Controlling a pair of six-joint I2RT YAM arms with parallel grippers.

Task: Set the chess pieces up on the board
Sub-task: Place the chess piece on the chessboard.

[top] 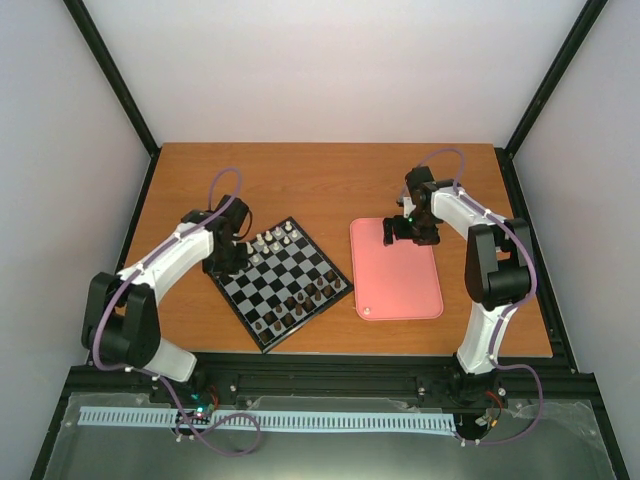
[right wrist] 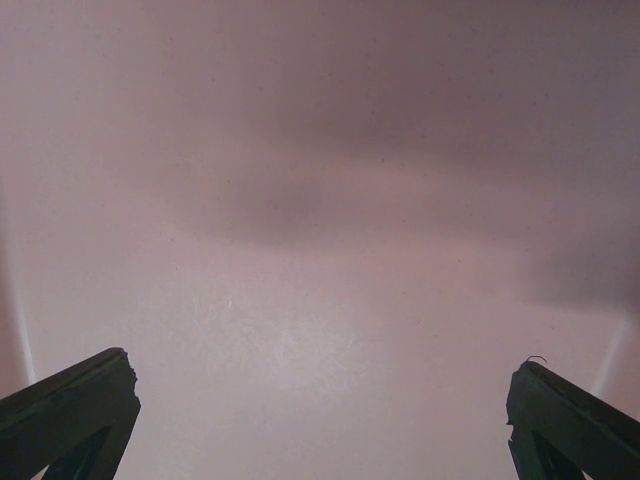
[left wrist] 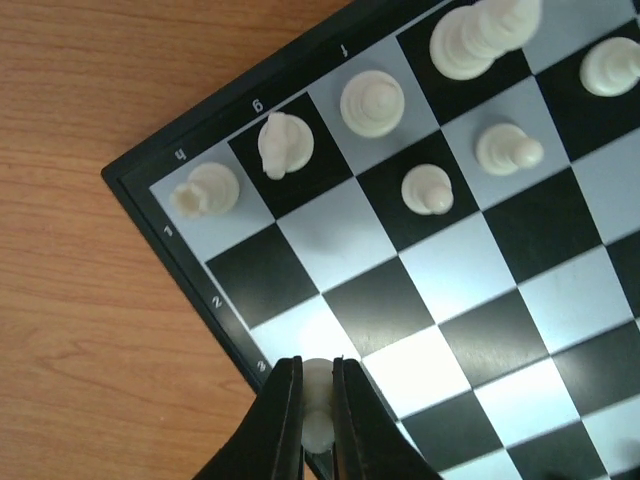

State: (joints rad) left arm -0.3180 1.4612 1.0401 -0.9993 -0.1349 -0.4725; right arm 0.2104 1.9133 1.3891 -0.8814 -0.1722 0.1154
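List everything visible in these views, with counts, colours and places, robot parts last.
Wooden table: one, orange-brown, under everything.
Glossy square chessboard: one, black and silver-grey, table's left half, turned diagonally.
Tiny cream-white chess pieces: at least seven standing, cream, board's far rows.
Held cream-white piece: one, cream, between the left fingers at the board's edge.
Tiny dark brown chess pieces: too small to count, brown, board's near side.
Pink rounded-rectangle tray: one, pink, right of the board.
Left gripper: one, black, shut on the piece.
Right gripper: one, black, open, over the tray.
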